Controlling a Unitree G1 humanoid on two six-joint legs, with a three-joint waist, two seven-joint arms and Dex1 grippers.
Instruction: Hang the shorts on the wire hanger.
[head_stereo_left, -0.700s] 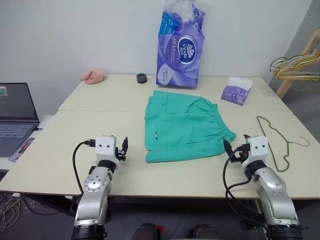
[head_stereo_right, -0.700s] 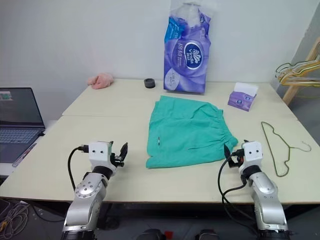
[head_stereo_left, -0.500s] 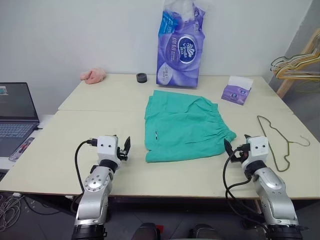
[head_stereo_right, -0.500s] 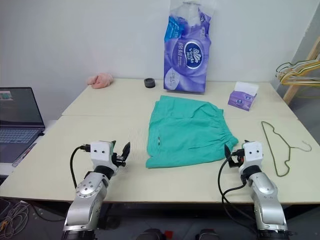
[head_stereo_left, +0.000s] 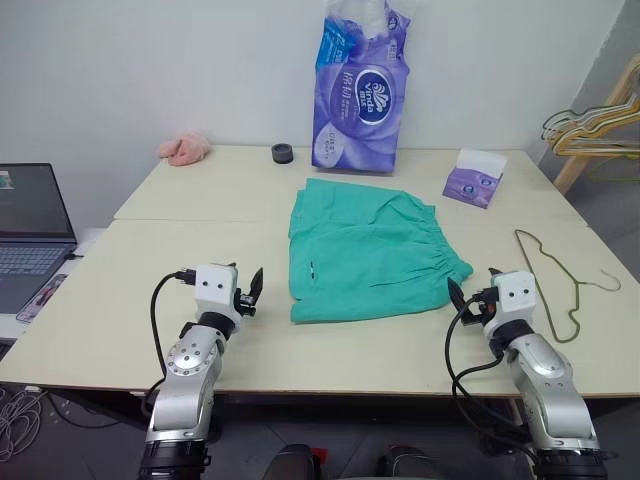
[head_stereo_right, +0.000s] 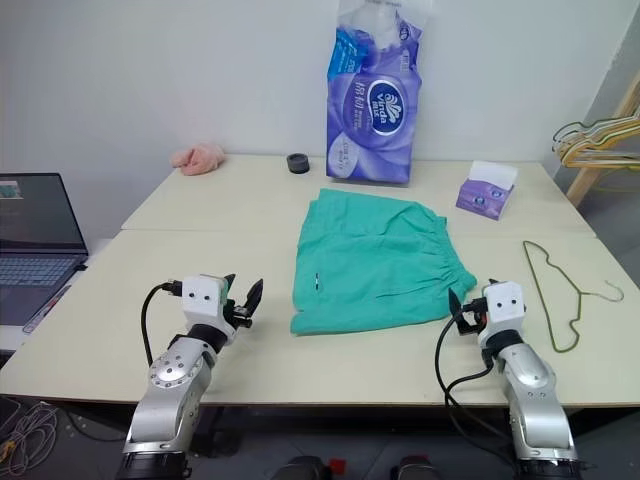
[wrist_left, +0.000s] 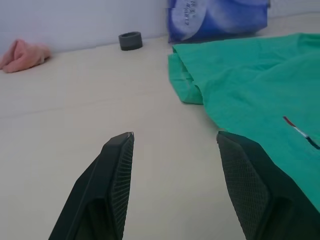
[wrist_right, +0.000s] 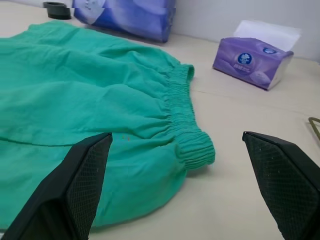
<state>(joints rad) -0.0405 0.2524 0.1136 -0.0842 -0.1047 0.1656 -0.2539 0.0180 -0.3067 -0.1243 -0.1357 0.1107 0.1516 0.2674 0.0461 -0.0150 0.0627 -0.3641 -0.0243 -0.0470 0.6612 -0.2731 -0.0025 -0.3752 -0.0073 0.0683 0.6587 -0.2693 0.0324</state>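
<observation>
The teal-green shorts (head_stereo_left: 368, 250) lie flat in the middle of the table, with the gathered waistband (wrist_right: 181, 107) toward the right. To their right, the thin wire hanger (head_stereo_left: 553, 280) lies flat on the table, hook outward. My left gripper (head_stereo_left: 246, 285) hovers low near the front edge, left of the shorts. It is open and empty, and its fingers (wrist_left: 119, 165) point at bare table beside the cloth. My right gripper (head_stereo_left: 470, 290) sits between the waistband corner and the hanger. It is wide open, and its fingertips (wrist_right: 102, 142) frame the waistband.
At the back of the table stand a tall purple tissue-roll pack (head_stereo_left: 358, 90), a small purple tissue box (head_stereo_left: 473, 180), a black ring (head_stereo_left: 282, 153) and a pink cloth wad (head_stereo_left: 183, 150). A laptop (head_stereo_left: 30, 235) sits off the left side. More hangers (head_stereo_left: 590, 130) hang at the far right.
My left gripper has edged slightly toward the shorts. The right arm, the shorts and the hanger have stayed where they were.
</observation>
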